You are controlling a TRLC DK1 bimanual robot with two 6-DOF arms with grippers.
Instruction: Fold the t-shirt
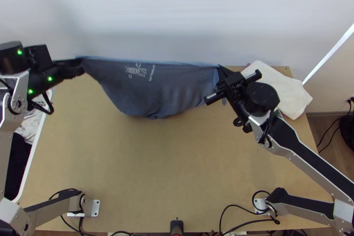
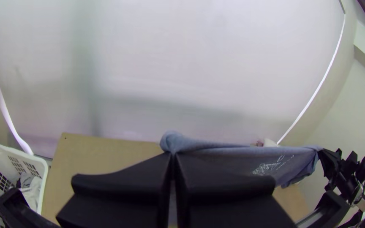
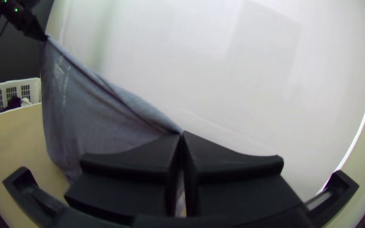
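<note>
T-shirt (image 1: 155, 89), slung above the far part of the bench (image 1: 155, 169); the left hand (image 2: 172, 155) and right hand (image 3: 182, 134) each grasp an upper corner. It looks light, soft and limp; these gathered corners probably give surer purchase than the sagging lower edge.

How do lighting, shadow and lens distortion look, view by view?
Top view: the bright strip runs straight, faint soft shading on the table just below the t-shirt; left wrist view: strip bowed by the fisheye, corners darkened; right wrist view: same bowing and dark corners, pale backdrop brightly lit.
</note>
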